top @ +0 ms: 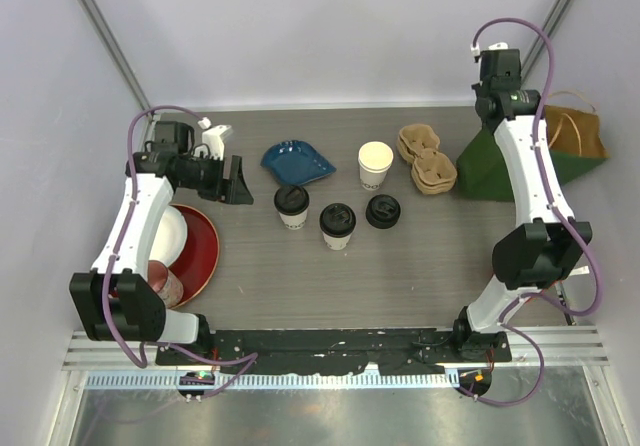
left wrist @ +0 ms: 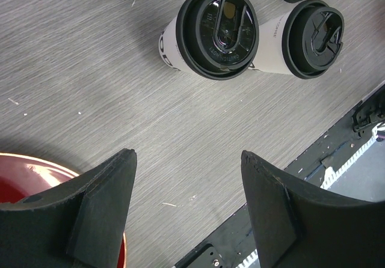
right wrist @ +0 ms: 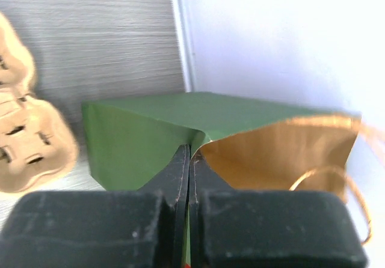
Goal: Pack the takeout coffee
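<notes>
Pinching: the right end effector has its jaws pressed flat together on the rim of the green paper bag, at the crease of the bag's mouth.
Green paper bag: stands upright on the table, well to the right of the blue dish. Its brown inside and a cord handle show at the open end.
Left end effector: jaws spread wide with nothing between them. It hovers above the table just left of the blue dish, and its fingers frame bare tabletop in the wrist view.
First lidded cup: upright on the table just in front of the blue dish, on the arm-base side, with its black sip lid on.
Second lidded cup: upright, in front of the blue dish and a little to its right. It stands just beside the first cup with a small gap between them.
Unlidded cup: upright just right of the blue dish, top open.
Loose black lid: flat on the table, right of and in front of the blue dish. Whether it is one lid or a stack I cannot tell.
Cardboard carriers: farther right of the blue dish, between the unlidded cup and the bag.
Red plate: left of and in front of the blue dish, partly hidden under the left arm.
</notes>
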`<state>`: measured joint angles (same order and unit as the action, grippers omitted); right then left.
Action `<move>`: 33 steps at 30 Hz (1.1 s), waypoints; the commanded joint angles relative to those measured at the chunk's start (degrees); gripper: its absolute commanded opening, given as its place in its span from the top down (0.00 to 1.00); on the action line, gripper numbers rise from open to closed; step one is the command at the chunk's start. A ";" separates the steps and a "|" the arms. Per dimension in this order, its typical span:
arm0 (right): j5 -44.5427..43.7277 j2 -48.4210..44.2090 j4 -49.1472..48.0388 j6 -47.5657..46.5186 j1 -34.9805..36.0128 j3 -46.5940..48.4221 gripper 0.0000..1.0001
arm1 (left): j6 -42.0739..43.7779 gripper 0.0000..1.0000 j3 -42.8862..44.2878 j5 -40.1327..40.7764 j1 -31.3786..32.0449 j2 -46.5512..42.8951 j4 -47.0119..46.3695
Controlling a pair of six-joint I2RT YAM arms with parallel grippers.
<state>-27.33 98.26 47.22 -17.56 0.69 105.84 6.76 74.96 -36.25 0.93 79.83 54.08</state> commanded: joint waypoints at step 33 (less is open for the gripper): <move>-8.09 -12.39 -3.28 -16.46 71.02 22.21 0.99 | -3.78 0.26 2.82 -1.19 -18.06 -8.20 -0.83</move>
<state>-38.33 88.09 42.72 -35.11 66.61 123.96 3.86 74.89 -34.89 -14.92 72.97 54.11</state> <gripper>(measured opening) 0.028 0.740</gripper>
